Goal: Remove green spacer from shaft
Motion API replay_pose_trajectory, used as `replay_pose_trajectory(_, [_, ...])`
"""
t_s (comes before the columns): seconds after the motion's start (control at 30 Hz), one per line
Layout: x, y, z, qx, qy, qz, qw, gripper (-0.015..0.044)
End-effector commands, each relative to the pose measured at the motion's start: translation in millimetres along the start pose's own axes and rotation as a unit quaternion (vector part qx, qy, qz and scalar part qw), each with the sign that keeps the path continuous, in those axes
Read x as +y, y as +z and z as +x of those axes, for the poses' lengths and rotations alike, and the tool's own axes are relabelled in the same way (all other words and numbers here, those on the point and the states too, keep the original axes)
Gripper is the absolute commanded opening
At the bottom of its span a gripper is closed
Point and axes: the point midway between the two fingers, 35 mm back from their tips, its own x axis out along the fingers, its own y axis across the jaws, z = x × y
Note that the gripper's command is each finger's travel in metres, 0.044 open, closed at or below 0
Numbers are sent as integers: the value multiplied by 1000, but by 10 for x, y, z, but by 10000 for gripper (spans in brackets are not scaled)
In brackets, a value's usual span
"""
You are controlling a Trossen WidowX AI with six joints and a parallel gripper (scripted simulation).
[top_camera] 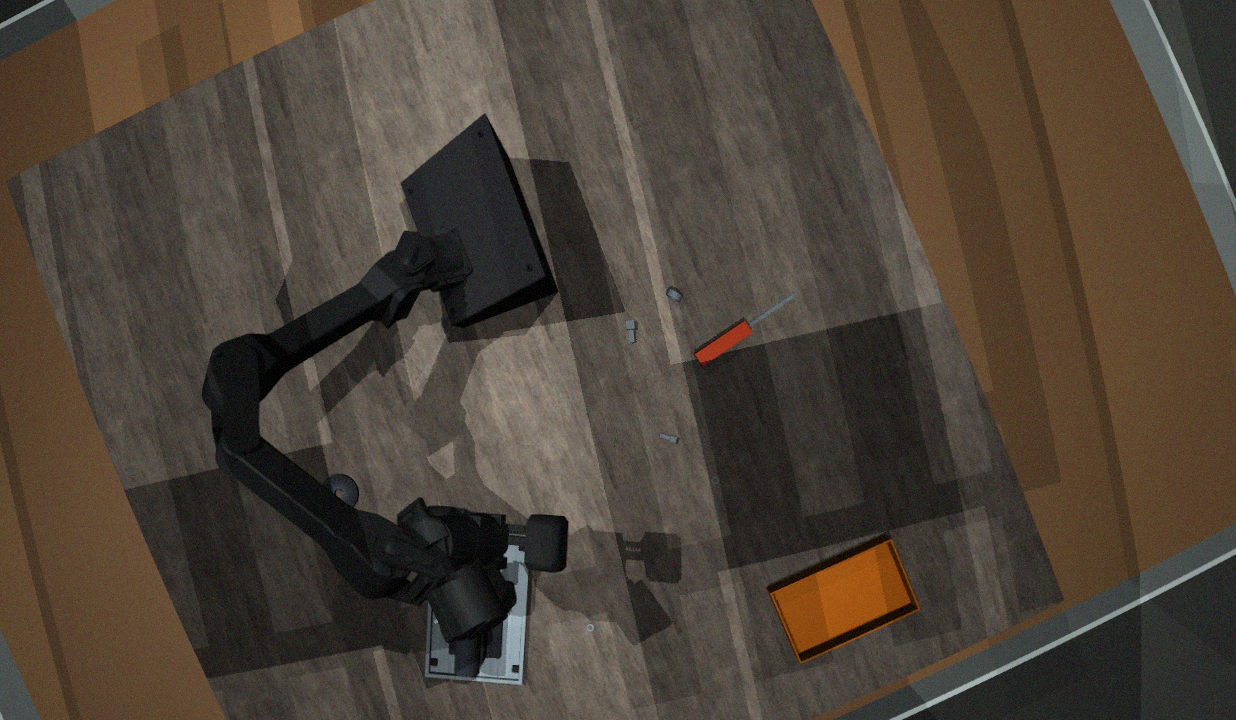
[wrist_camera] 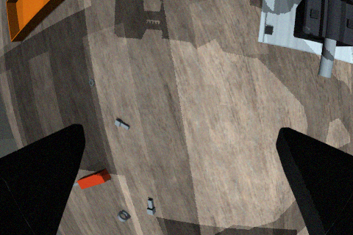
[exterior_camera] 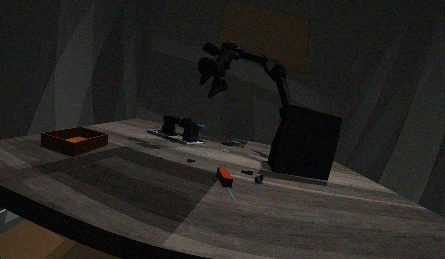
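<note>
The fixture's pale base plate point(top_camera: 519, 617) point(exterior_camera: 198, 142) point(wrist_camera: 270, 7) lies on the table. In the exterior view the housing block point(exterior_camera: 168, 124) stands at its left and a black support block point(exterior_camera: 190, 132) at its right. The green spacer point(exterior_camera: 182, 117) sits between them on the shaft line, beside dark spacers. The shaft's grey end point(exterior_camera: 201, 126) point(wrist_camera: 326, 59) sticks out of the support block. My gripper point(exterior_camera: 204, 90) point(wrist_camera: 184, 137) is open and empty, high above the table and fixture. In the top view the arm hides most of the fixture.
An orange bin point(top_camera: 859, 630) point(exterior_camera: 58, 144) stands apart from the fixture. A red-handled screwdriver point(top_camera: 722, 342) point(exterior_camera: 224, 177) point(wrist_camera: 93, 179), small bolts and a ring point(top_camera: 674, 293) point(exterior_camera: 259, 178) point(wrist_camera: 123, 215) lie about. A dark disc point(top_camera: 342, 489) point(exterior_camera: 227, 144) lies near the fixture. The black arm base point(top_camera: 483, 214) point(exterior_camera: 306, 141) stands upright.
</note>
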Motion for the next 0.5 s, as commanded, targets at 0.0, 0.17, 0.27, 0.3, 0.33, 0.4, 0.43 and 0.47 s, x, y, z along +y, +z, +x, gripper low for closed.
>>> replay_pose_trajectory(0.0, [-540, 184, 385, 22, -106, 15, 994, 440])
replay_pose_trajectory(0.17, [-1155, 318, 727, 55, -212, 25, 976, 440])
replay_pose_trajectory(0.27, [-1178, 321, 738, 56, -215, 25, 975, 440])
replay_pose_trajectory(0.3, [-1178, 321, 738, 56, -215, 25, 975, 440])
replay_pose_trajectory(0.33, [-1178, 321, 738, 56, -215, 25, 975, 440])
replay_pose_trajectory(0.4, [-1196, 293, 726, 56, -215, 25, 975, 440])
replay_pose_trajectory(0.43, [-1201, 284, 723, 56, -215, 25, 975, 440])
replay_pose_trajectory(0.47, [-1201, 284, 723, 56, -215, 25, 975, 440])
